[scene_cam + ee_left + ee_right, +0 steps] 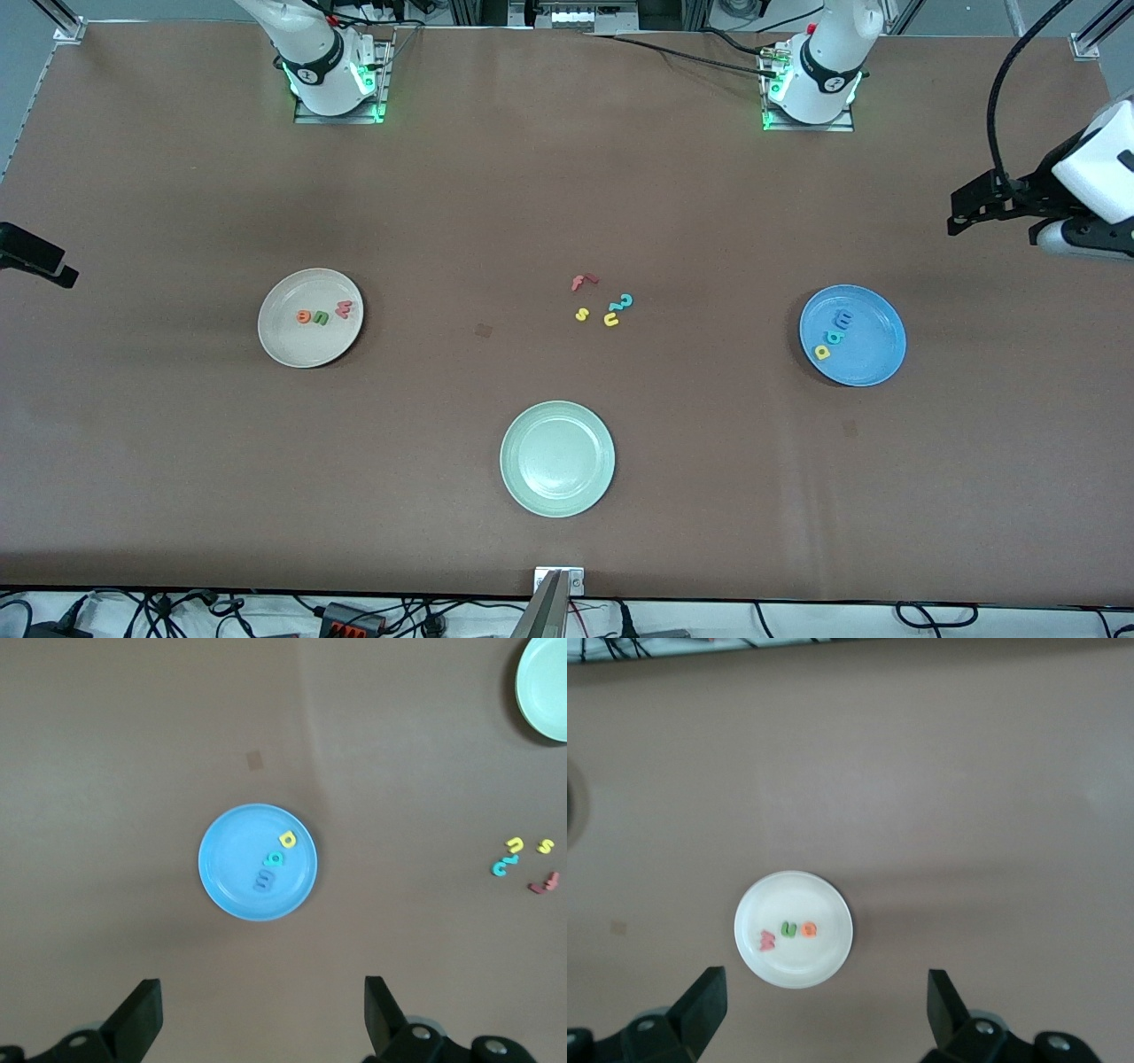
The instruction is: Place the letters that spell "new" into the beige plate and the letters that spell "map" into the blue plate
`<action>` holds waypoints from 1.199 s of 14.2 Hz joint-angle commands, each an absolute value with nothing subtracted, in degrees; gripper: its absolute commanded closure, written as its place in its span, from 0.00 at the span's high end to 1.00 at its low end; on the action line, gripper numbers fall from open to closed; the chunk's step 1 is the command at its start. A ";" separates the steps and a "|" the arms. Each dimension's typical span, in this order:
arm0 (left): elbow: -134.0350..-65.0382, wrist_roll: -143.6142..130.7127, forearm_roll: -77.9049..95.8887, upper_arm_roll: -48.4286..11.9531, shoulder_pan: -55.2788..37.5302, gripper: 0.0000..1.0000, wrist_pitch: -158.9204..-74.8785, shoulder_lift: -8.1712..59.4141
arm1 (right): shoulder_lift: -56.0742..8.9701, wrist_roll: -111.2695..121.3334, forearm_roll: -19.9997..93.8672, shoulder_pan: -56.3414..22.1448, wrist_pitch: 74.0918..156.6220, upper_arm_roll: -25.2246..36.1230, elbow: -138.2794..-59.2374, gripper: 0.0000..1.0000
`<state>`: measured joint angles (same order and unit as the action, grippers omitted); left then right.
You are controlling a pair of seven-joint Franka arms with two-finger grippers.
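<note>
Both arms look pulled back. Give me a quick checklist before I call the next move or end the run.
1. n, e, w all in the beige plate: ok.
2. m, a, p all in the blue plate: ok.
3. Leftover letters on the table, outside every plate: ok.
4. Pale green plate holds nothing: ok.
5. Left tool open, holding nothing: ok.
6. Right tool open, holding nothing: ok.
</note>
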<state>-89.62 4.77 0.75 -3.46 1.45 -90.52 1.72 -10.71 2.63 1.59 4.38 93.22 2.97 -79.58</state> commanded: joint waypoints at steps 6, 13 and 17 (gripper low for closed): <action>-102.04 6.15 1.49 -3.25 -0.09 1.00 -96.68 -6.69 | 2.62 2.99 -1.58 4.48 96.93 1.41 -97.80 1.00; -100.11 6.68 1.41 -3.43 -0.18 1.00 -95.54 -5.71 | 4.04 3.25 -1.15 4.74 95.62 1.58 -99.49 1.00; -99.93 6.68 1.41 -3.43 -0.18 1.00 -95.80 -5.36 | 4.31 3.69 -1.05 4.74 95.19 1.67 -99.40 1.00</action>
